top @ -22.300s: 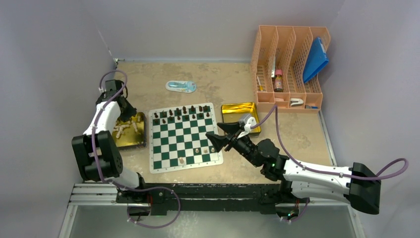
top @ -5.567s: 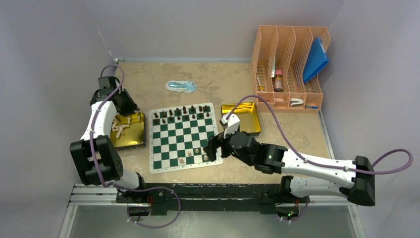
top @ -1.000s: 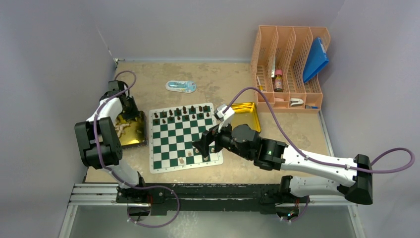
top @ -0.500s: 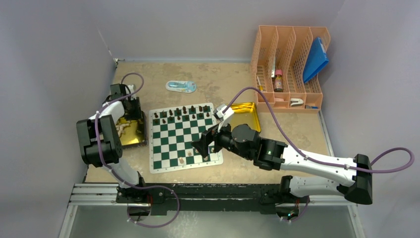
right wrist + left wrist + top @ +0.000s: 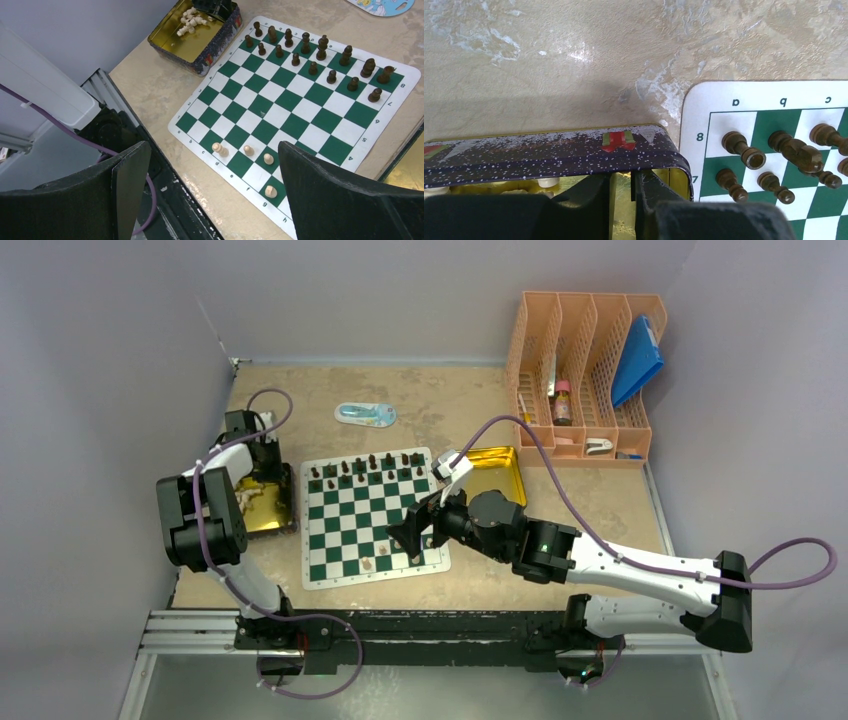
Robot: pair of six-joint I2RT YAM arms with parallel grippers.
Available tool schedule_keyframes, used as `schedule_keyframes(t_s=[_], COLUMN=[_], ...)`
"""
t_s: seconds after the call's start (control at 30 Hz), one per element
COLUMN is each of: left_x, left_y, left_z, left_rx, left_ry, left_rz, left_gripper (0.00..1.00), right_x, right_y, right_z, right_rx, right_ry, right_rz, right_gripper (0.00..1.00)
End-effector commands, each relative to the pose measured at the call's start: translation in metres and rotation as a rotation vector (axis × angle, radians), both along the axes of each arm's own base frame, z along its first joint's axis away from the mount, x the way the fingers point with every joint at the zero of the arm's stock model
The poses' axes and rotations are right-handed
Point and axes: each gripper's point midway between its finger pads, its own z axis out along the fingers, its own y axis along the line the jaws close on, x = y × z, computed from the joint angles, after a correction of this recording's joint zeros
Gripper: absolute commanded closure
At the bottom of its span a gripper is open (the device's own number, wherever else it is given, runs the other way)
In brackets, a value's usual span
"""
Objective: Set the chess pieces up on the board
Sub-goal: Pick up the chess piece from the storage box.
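Note:
The board (image 5: 352,531) lies mid-table, with dark chess pieces (image 5: 365,469) filling its two far rows. Several cream chess pieces (image 5: 248,149) stand near its front edge. More cream pieces (image 5: 192,19) lie in a gold-lined tin (image 5: 280,508) left of the board. My left gripper (image 5: 622,181) reaches into that tin at its far right corner. Its fingers (image 5: 594,192) stand a narrow slit apart, showing only gold floor; the tips end at the tin's wall (image 5: 549,152). My right gripper (image 5: 212,146) hovers wide open over the board's front right part, holding nothing.
A second gold tin (image 5: 496,473) sits at the board's far right corner, behind my right arm. An orange file rack (image 5: 585,375) stands at the back right. A pale blue packet (image 5: 365,414) lies beyond the board. The metal rail (image 5: 400,625) runs along the front edge.
My left gripper has shifted slightly along the tin's far edge and its fingers have drawn closer together. The right arm has shifted slightly, its gripper opening wider.

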Motion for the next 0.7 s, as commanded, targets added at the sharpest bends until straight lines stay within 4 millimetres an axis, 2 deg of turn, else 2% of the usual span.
schedule_keyframes(t_s=[0.0, 0.07, 0.13, 0.23, 0.33, 0.47, 0.67], left_x=[0.002, -0.004, -0.011, -0.020, -0.021, -0.021, -0.020], left_y=[0.000, -0.002, 0.004, 0.007, 0.005, -0.010, -0.036], left_z=[0.019, 0.021, 0.023, 0.033, 0.056, 0.091, 0.157], left_rx=[0.037, 0.031, 0.053, 0.070, 0.064, -0.006, -0.105], left_ry=[-0.040, -0.011, 0.031, 0.040, -0.011, -0.074, -0.207], left_rz=[-0.022, -0.020, 0.019, 0.065, 0.088, 0.070, -0.014], left_gripper=[0.91, 0.95, 0.99, 1.00, 1.00, 1.00, 1.00], right_x=[0.001, -0.001, 0.004, 0.011, 0.012, 0.015, 0.022], right_y=[0.001, 0.001, -0.003, -0.008, -0.007, -0.008, 0.000], right_z=[0.023, 0.015, 0.007, 0.009, 0.018, 0.023, 0.029], right_rx=[0.072, 0.054, 0.014, 0.007, 0.037, 0.062, 0.059], right_ry=[-0.026, -0.021, -0.026, -0.039, -0.054, -0.065, -0.159], right_rz=[-0.010, 0.007, -0.024, -0.066, -0.068, -0.088, -0.076], right_gripper=[0.01, 0.01, 0.01, 0.01, 0.01, 0.01, 0.01])
